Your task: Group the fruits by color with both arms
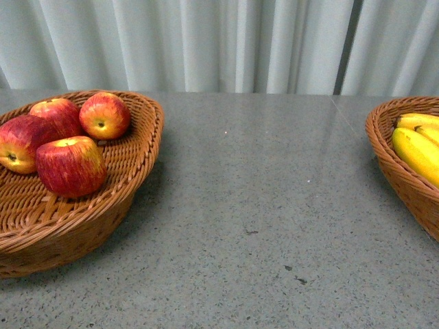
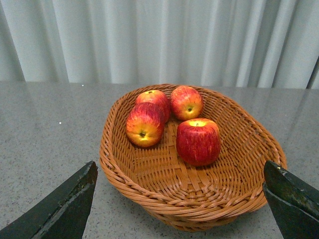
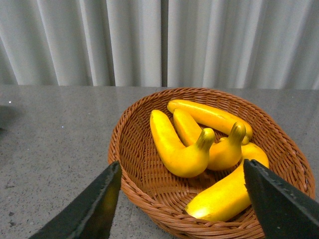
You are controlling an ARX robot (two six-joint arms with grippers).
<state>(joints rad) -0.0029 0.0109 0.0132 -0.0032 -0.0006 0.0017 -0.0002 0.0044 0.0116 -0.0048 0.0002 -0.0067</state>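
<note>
Several red apples (image 1: 71,164) with yellow streaks lie in a brown wicker basket (image 1: 130,185) at the left of the front view. They also show in the left wrist view (image 2: 198,141), inside the same basket (image 2: 149,194). Several yellow bananas (image 3: 177,147) lie in a second wicker basket (image 3: 134,189) in the right wrist view; this basket (image 1: 394,164) and some bananas (image 1: 417,152) show at the right edge of the front view. My left gripper (image 2: 182,204) is open and empty, back from the apple basket. My right gripper (image 3: 182,204) is open and empty, back from the banana basket.
The baskets stand on a grey speckled table (image 1: 260,205). A pale pleated curtain (image 1: 226,41) hangs behind the table's far edge. Neither arm shows in the front view.
</note>
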